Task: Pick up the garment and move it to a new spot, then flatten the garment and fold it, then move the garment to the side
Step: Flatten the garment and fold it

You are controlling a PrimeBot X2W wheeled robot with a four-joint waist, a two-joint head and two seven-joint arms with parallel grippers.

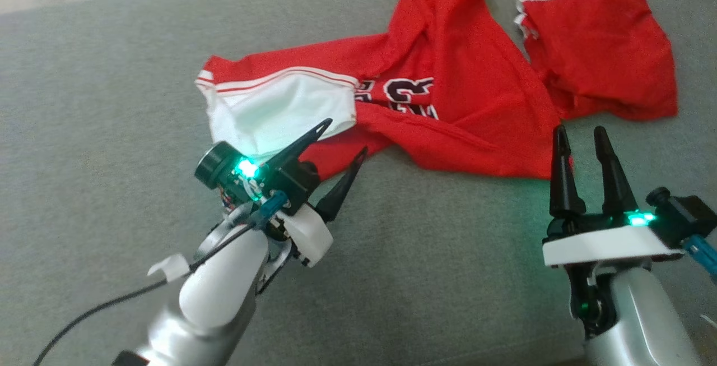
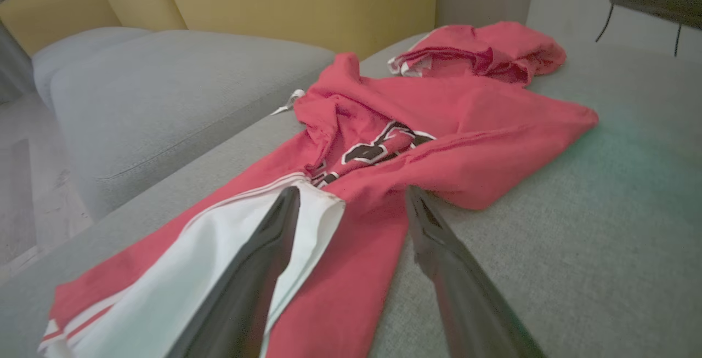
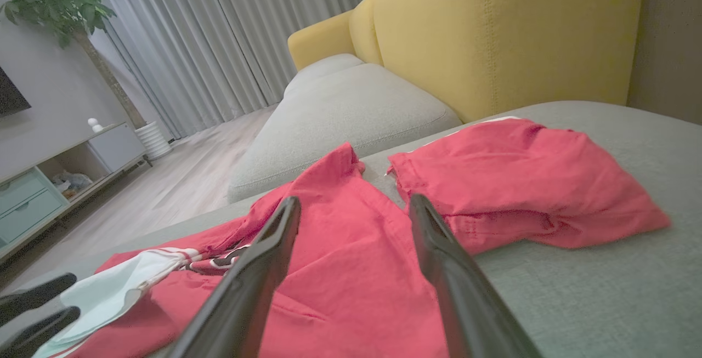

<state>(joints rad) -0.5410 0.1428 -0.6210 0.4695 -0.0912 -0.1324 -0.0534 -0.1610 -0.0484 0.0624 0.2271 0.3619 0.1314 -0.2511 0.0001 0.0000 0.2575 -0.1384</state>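
Left pincer (image 1: 345, 135) released, fingers spread over white panel (image 1: 263, 111) of crumpled red jersey (image 1: 459, 119); right pincer (image 1: 579, 128) also released, tips at jersey edge; jersey lies on grey sofa seat (image 1: 112, 130).

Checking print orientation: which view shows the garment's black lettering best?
Left wrist view: the lettering sits close and central, between folds of the red garment. Head view shows it smaller and blurred, partly under a fold. Right wrist view catches just a dark sliver beside the white panel.
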